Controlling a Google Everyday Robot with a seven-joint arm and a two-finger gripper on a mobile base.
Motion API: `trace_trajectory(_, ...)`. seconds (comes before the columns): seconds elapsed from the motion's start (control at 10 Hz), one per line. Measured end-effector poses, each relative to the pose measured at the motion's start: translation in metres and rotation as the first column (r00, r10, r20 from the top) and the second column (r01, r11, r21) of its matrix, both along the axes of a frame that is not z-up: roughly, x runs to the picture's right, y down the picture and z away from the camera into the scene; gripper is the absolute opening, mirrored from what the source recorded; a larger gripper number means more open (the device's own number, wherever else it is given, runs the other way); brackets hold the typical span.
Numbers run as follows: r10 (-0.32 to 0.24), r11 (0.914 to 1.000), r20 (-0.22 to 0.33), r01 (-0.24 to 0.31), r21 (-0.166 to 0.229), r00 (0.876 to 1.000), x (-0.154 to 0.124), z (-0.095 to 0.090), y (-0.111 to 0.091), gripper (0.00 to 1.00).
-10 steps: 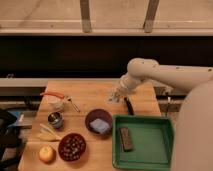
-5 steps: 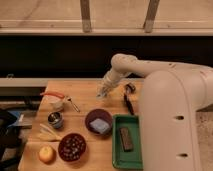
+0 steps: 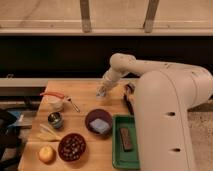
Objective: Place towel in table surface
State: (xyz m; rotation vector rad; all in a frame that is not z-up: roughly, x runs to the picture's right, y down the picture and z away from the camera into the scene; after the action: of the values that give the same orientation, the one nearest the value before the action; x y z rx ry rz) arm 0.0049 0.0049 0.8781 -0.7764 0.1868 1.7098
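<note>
A pale blue folded cloth (image 3: 100,125), likely the towel, lies inside a dark bowl (image 3: 90,118) at the middle of the wooden table (image 3: 85,90). My gripper (image 3: 102,92) is at the end of the white arm, low over the back middle of the table. It is behind the bowl and apart from it. I see nothing in the gripper.
A green tray (image 3: 116,156) with a brown bar (image 3: 125,139) sits at the front right. On the left are a white bowl with a red-handled tool (image 3: 52,98), a metal cup (image 3: 55,119), a yellow fruit (image 3: 46,154) and a dark bowl of nuts (image 3: 71,146). A black object (image 3: 128,97) lies beside the arm.
The arm has swung left across the table. The gripper has moved from the right back of the table to the back middle and lower.
</note>
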Motion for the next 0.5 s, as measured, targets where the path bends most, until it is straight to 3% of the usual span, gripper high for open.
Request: trace_trajectory(0.5,0.0,1.0,-0.002,0.0,-0.001,1.0,0.0008,0.0009,0.0008,0.04)
